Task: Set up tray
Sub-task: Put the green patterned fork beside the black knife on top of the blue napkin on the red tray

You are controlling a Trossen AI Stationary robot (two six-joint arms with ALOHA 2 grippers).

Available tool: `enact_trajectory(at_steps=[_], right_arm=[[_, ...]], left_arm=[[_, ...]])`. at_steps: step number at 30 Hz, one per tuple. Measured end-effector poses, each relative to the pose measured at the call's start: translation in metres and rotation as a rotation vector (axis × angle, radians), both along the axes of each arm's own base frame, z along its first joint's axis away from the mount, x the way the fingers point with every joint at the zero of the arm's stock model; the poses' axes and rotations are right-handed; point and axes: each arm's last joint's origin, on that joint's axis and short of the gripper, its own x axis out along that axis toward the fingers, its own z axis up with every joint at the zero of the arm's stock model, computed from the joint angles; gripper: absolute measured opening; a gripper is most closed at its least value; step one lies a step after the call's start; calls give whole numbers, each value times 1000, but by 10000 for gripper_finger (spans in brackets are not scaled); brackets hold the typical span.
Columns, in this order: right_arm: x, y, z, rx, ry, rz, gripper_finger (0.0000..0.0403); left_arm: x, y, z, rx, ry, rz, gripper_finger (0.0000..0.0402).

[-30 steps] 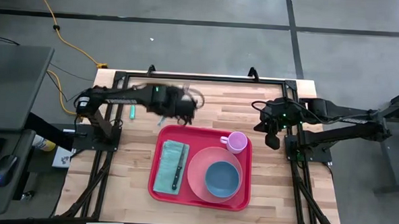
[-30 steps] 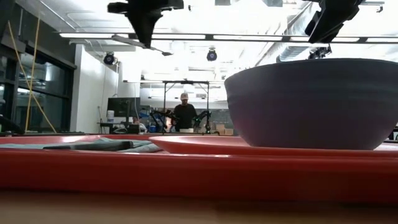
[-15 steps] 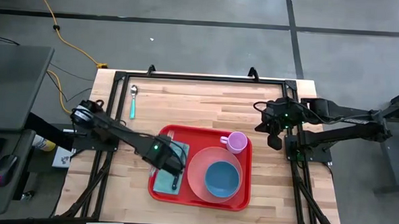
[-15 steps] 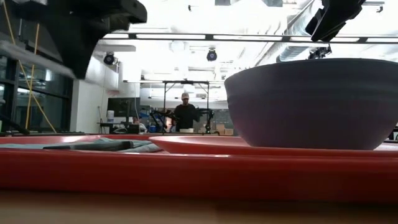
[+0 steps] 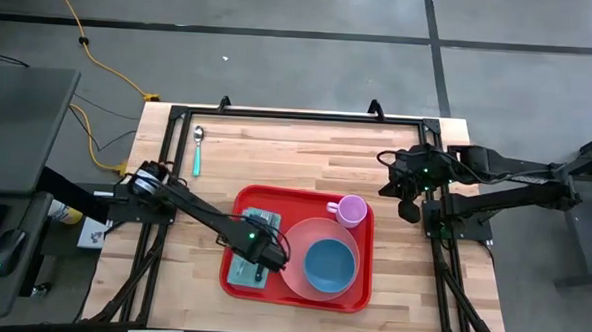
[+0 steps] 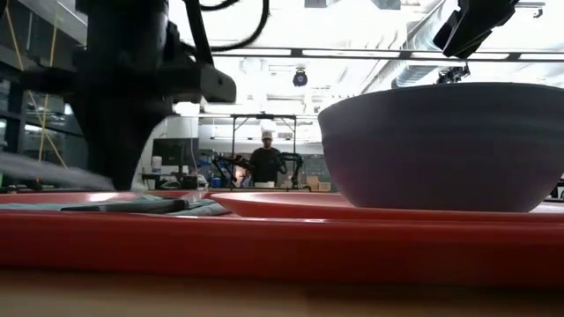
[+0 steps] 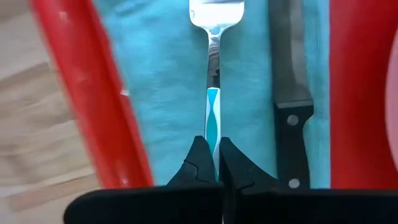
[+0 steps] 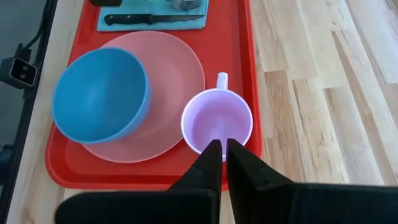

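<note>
Nearly set: left gripper pinching the fork onto the napkin, lower-left of the tray; spoon waiting upper left.

Blue bowl on pink plate. Pink mug just beside plate. Teal cloth carries fork and black-handled knife, side by side. Spoon on counter, well apart. Person in room behind.
</note>
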Motion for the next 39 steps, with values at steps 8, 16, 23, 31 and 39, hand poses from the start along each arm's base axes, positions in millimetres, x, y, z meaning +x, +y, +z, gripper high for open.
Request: enact_trajectory(at_steps=[8, 16, 23, 31, 39], right_arm=[[-3, 0, 0, 3, 3, 0, 0], [-5, 0, 2, 2, -6, 0, 0], [-6, 0, 2, -1, -6, -3, 0], [-5, 0, 2, -2, -8, -2, 0], [-5, 0, 2, -2, -8, -1, 0]], left_arm=[[6, -3, -11, -26, -1, 6, 14], [11, -6, -20, -43, -14, 9, 14], [14, -7, -18, -58, -24, 8, 18], [15, -5, -18, -51, -17, 13, 14], [18, 4, -12, -22, -18, 35, 14]])
